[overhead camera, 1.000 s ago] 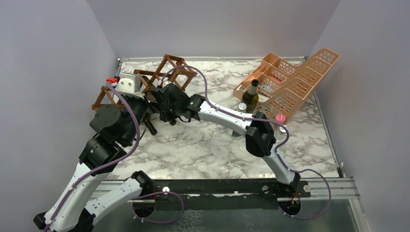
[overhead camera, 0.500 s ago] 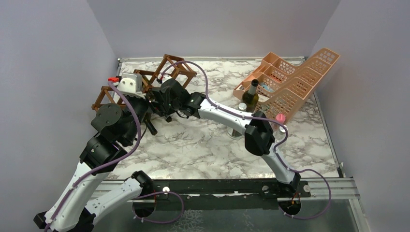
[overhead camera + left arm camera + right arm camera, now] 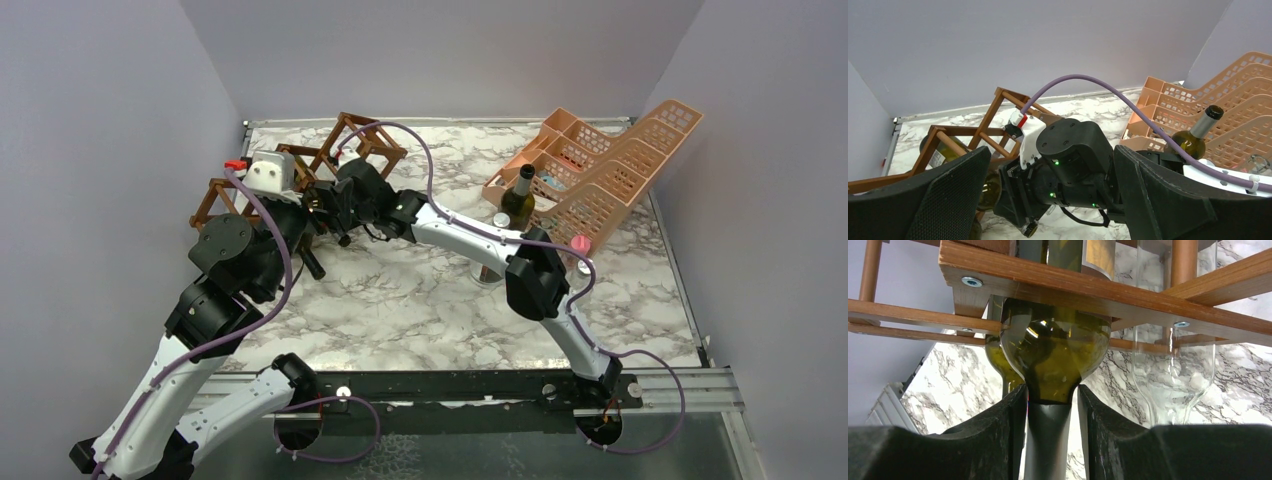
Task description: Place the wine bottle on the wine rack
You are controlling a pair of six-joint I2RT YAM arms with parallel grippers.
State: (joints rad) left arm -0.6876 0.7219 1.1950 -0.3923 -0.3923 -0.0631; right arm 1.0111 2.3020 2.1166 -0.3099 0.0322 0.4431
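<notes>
The wine bottle (image 3: 1055, 355), dark green with a black foil neck, lies in a cell of the brown wooden wine rack (image 3: 1098, 295), neck toward me. My right gripper (image 3: 1050, 392) straddles that neck just below the shoulder. Its jaws stand slightly apart, and a sliver of light shows between the neck and the right finger (image 3: 1098, 420). From above, the right gripper (image 3: 316, 207) is pressed against the wine rack (image 3: 365, 140) at the back left. My left gripper (image 3: 1050, 155) is wide open just in front of the right wrist, holding nothing; its place from above is (image 3: 300, 240).
A clear glass bottle (image 3: 1173, 375) and another green bottle (image 3: 998, 360) lie in neighbouring cells. A peach plastic basket rack (image 3: 610, 165) stands at the back right with an upright green bottle (image 3: 518, 205) beside it. A pink cap (image 3: 580, 243) sits near the right elbow.
The right gripper has moved left and back toward the rack, pushing the bottle deeper. Its jaws have loosened on the neck. The left arm has stayed put.
</notes>
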